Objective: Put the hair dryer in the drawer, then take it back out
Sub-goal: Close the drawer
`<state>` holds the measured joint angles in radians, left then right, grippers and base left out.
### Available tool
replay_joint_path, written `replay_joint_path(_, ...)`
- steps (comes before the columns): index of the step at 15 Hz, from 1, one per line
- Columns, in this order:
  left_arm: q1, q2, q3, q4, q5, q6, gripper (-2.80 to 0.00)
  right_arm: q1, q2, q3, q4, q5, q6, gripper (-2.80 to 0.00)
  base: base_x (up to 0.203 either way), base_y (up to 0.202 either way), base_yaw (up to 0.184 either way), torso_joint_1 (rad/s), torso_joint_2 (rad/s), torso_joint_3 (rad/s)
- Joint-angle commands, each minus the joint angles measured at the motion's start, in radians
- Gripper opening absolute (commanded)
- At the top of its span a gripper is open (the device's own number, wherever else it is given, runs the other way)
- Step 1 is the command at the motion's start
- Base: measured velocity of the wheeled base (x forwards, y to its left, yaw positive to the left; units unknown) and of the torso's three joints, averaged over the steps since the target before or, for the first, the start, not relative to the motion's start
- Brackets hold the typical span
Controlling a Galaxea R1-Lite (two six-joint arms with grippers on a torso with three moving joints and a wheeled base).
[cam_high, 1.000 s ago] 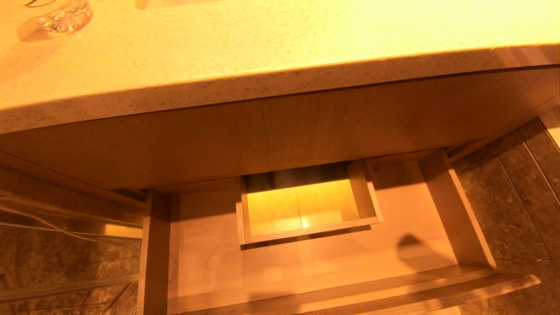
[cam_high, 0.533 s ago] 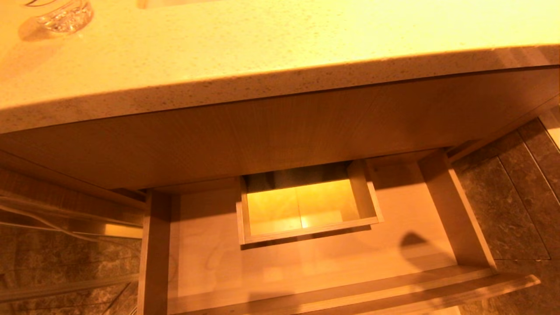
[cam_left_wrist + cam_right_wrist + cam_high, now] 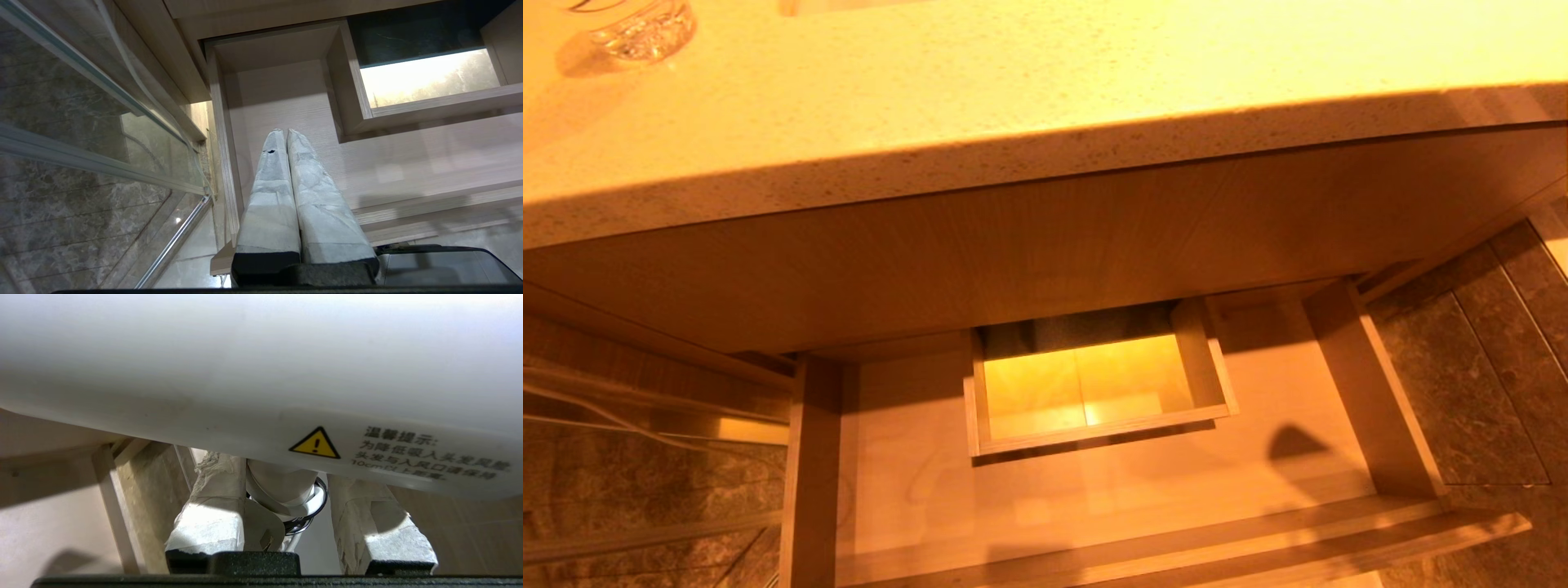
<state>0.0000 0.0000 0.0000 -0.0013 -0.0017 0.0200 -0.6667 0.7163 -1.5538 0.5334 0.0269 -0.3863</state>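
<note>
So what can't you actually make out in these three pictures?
- White plastic hair dryer: right wrist view shows only part of its body and handle; the frame edges cut off the rest, so its full shape is unknown.
- Right gripper: outside the head view.
- Wide light wood-grain drawer: its back is hidden under the wood panel in the head view.
- Clear glass object: cut by the head view's top edge.

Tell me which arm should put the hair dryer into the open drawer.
Right: the right gripper already clamps the hair dryer. The left gripper hangs shut and empty over the drawer.
</note>
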Motion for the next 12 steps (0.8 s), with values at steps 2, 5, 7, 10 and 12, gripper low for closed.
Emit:
replay_joint_path(2,0.000,0.000,0.002,0.000,0.000,0.000,-2.80,-0.001,0.047,-0.001,0.013,0.009,-0.019,-2.80,0.000,0.000,0.000,0.000,0.00,0.000)
replay_joint_path(5,0.000,0.000,0.002,0.000,0.000,0.000,-2.80,-0.001,0.123,-0.004,0.135,-0.002,-0.059,-2.80,0.000,0.000,0.000,0.000,0.00,0.000)
replay_joint_path(7,0.000,0.000,0.002,0.000,0.000,0.000,-2.80,-0.002,0.143,-0.009,0.180,-0.020,-0.058,-2.80,0.000,0.000,0.000,0.000,0.00,0.000)
replay_joint_path(10,0.000,0.000,0.002,0.000,0.000,0.000,-2.80,-0.002,0.150,-0.006,0.201,-0.032,-0.059,-2.80,0.000,0.000,0.000,0.000,0.00,0.000)
replay_joint_path(12,0.000,0.000,0.002,0.000,0.000,0.000,-2.80,-0.002,0.147,-0.006,0.193,-0.029,-0.064,-2.80,0.000,0.000,0.000,0.000,0.00,0.000)
